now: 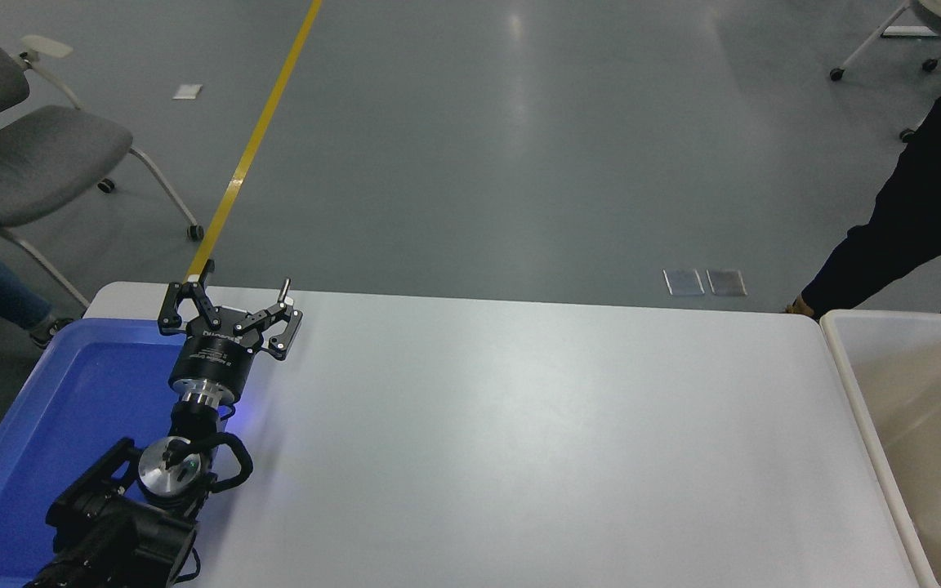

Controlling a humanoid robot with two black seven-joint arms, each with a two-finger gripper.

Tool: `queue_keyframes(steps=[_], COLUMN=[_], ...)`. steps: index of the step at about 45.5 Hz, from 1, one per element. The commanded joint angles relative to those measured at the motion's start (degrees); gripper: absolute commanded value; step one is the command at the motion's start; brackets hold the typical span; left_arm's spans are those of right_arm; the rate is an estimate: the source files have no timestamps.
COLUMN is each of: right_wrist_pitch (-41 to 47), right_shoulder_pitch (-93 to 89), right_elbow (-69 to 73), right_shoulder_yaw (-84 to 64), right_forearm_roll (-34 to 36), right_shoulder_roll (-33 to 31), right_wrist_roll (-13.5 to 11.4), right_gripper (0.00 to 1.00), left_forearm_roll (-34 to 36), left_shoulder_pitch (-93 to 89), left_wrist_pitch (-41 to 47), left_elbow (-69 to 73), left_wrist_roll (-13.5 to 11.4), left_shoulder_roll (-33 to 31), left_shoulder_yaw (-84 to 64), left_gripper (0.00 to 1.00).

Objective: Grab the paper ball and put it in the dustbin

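The left gripper is parked at the far-left of the bench, over the inner edge of the blue tray, its fingers spread wide and holding nothing. The right gripper is not in view, so its state cannot be told. The paper ball is not visible anywhere: not on the bench, not in the tray, not in the exposed part of the dustbin. The dustbin stands far to the right of the left gripper, touching or just beside the bench's right end; only its left portion shows, and its beige interior appears bare there. A person in dark clothing stands beyond the dustbin's far corner.

Judgement: the step in hand is probably the carry or release over the dustbin, performed outside the frame, or else the task is already closed. If the ball is held, the release should occur well inside the thick white rim, low over the interior, since crumpled paper is light and may bounce or drift out. The arm should keep clear of the person. Verification of the ball's resting place is advised before withdrawal.
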Motion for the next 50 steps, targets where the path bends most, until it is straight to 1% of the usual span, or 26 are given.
queue_keyframes(steps=[1, 7, 11, 13, 16, 21, 22, 23, 26, 27, 28, 29, 30, 50], right_wrist_pitch=[-2.5, -3.0, -3.0, -3.0, -3.0, -3.0, -2.9, -2.9, -2.9, -2.9, -2.7, -2.5, -2.4, -2.3], right_shoulder_pitch=[-5.3, -5.4, -6.0, -6.3, -6.5, -6.5, -6.5, -6.5, -6.5, -6.6, -6.6, -6.6, -6.6, -6.2], right_elbow=[-2.1, -2.1, -2.1, -2.1, -2.1, -2.1, -2.1, -2.1, -2.1, -2.1, -2.1, -2.1, -2.1, -2.1], right_shoulder_yaw=[8.4, 9.6, 9.6, 9.6, 9.6, 9.6, 9.6, 9.6, 9.6, 9.6, 9.6, 9.6, 9.6, 9.4], right_forearm_roll=[0.3, 0.3, 0.3, 0.3, 0.3, 1.0, 1.2, 1.4, 1.8, 1.9, 2.0, 2.0, 2.0, 1.9], right_shoulder_roll=[5.4, 5.4, 5.3, 5.1, 4.8, 4.5, 4.4, 4.4, 4.3, 4.2, 4.1, 3.9, 3.8, 2.6], right_wrist_roll=[0.1, 0.0, 0.1, 0.1, 0.1, 0.1, 0.1, 0.1, 0.1, 0.1, 0.2, 0.1, 0.1, 0.2], right_gripper=[0.0, 0.0, 0.08, 0.1, 0.17, 0.18, 0.19, 0.23, 0.36, 0.44, 0.56, 0.81, 1.0, 1.0], left_forearm_roll=[0.0, 0.0, 0.0, 0.0, 0.0, 0.0, 0.0, 0.0, 0.0, 0.0, 0.0, 0.0, 0.0, 0.0], left_shoulder_pitch=[0.0, 0.0, 0.0, 0.0, 0.0, 0.0, 0.0, 0.0, 0.0, 0.0, 0.0, 0.0, 0.0, 0.0], left_wrist_pitch=[-0.1, 0.0, 0.0, 0.0, 0.0, 0.0, 0.0, 0.0, 0.0, 0.0, 0.0, 0.0, 0.0, 0.0], left_elbow=[0.0, 0.0, 0.0, 0.0, 0.0, 0.0, 0.0, 0.0, 0.0, 0.0, 0.0, 0.0, 0.0, 0.0], left_wrist_roll=[0.0, 0.0, 0.0, 0.0, 0.0, 0.0, 0.0, 0.0, 0.0, 0.0, 0.0, 0.0, 0.0, 0.0], left_shoulder_roll=[0.0, 0.0, 0.0, 0.0, 0.0, 0.0, 0.0, 0.0, 0.0, 0.0, 0.0, 0.0, 0.0, 0.0], left_shoulder_yaw=[0.0, 0.0, 0.0, 0.0, 0.0, 0.0, 0.0, 0.0, 0.0, 0.0, 0.0, 0.0, 0.0, 0.1], left_gripper=[0.99, 0.99, 0.99, 0.99, 0.99, 0.99, 0.99, 0.99, 0.99, 0.99, 0.99, 0.99, 0.99, 0.99])
